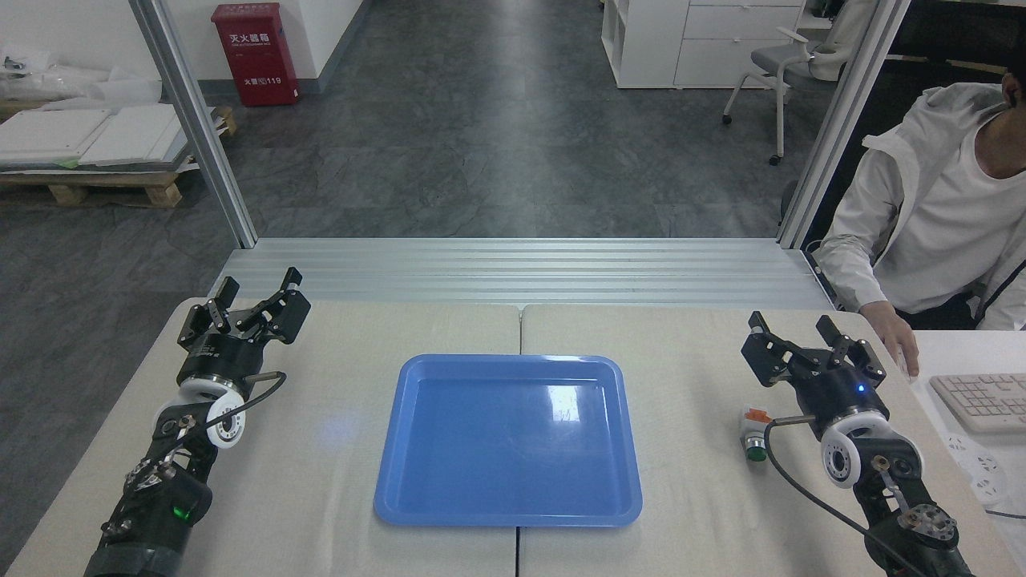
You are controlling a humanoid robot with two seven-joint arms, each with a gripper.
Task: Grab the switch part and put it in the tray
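Note:
The blue tray (417,481) lies in the middle of the table with nothing in it. The switch part (754,435) lies on the cloth to the tray's right, orange-and-white block toward the back, green button toward me. My right gripper (792,326) hovers open just behind and to the right of the part, with nothing between its fingers; its cable passes close by the part. My left gripper (258,290) stands open at the table's far left, well away from the tray and holding nothing.
A person in a white jacket sits at the right, one hand (898,336) resting on the table's corner near my right arm. A white keyboard (982,401) lies on a side surface at the right. An aluminium frame post (192,120) rises behind the table on the left.

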